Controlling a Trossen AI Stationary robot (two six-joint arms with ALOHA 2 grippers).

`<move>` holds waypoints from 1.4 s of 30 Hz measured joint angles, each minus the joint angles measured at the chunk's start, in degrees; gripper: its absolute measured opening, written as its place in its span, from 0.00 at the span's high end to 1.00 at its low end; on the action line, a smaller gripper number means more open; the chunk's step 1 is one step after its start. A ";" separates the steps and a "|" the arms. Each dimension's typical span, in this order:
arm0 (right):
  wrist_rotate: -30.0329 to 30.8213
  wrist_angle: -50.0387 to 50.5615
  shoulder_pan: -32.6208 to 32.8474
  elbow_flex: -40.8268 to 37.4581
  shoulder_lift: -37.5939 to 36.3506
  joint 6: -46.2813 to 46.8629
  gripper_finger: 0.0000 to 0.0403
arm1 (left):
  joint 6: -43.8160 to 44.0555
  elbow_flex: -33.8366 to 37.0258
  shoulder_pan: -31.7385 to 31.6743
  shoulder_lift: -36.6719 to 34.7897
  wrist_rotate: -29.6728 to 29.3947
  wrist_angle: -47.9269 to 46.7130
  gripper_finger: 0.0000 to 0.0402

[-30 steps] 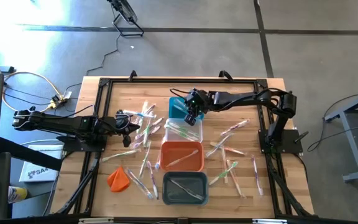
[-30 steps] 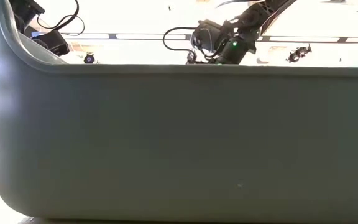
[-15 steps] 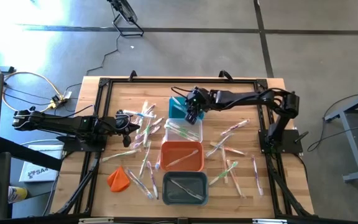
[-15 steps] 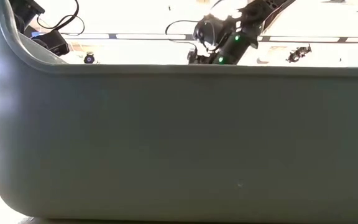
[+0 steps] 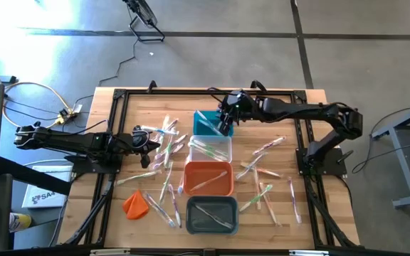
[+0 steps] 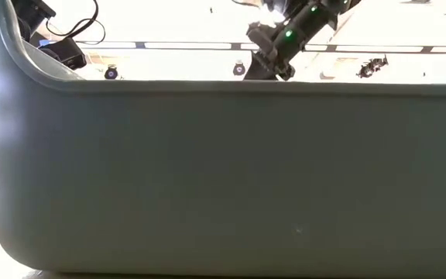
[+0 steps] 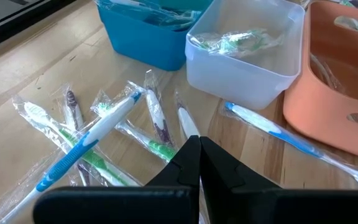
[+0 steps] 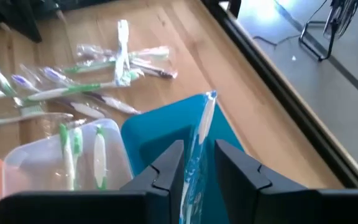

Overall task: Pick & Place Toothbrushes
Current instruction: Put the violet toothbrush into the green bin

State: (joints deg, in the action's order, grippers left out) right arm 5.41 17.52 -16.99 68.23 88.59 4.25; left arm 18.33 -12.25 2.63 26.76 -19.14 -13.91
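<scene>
Wrapped toothbrushes lie scattered on the wooden table, one heap at the left (image 5: pixel 164 146) and others at the right (image 5: pixel 262 167). My right gripper (image 5: pixel 224 126) hangs above the teal bin (image 5: pixel 202 128). Its fingers (image 8: pixel 169 165) stand apart on either side of a blue toothbrush (image 8: pixel 202 127) without touching it. That toothbrush lies slanted in the teal bin (image 8: pixel 160 134), its head on the bin's far corner. My left gripper (image 5: pixel 150 140) is shut and empty, low over the left heap (image 7: pixel 98 134).
The clear bin (image 5: pixel 211 148), orange bin (image 5: pixel 208 178) and grey bin (image 5: pixel 211 215) stand in a row toward the near edge, each with toothbrushes in it. An orange lump (image 5: pixel 135 205) lies near left. The grey bin's wall (image 6: pixel 223 178) fills most of the low view.
My right gripper has risen from just over the teal and clear bins. The toothbrush in the teal bin has shifted.
</scene>
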 joint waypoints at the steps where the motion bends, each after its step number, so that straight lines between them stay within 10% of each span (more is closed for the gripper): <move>1: 0.00 0.66 0.00 0.00 -0.68 -0.04 0.82 | 0.00 0.00 0.00 0.00 0.00 0.00 1.00; 42: -5.64 33.42 3.98 0.00 -10.53 -4.08 0.84 | 0.20 0.00 -0.01 -0.01 0.00 0.22 1.00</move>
State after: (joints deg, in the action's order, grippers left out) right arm -0.23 50.94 -13.02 68.23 78.06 0.18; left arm 18.52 -12.25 2.62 26.75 -19.14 -13.69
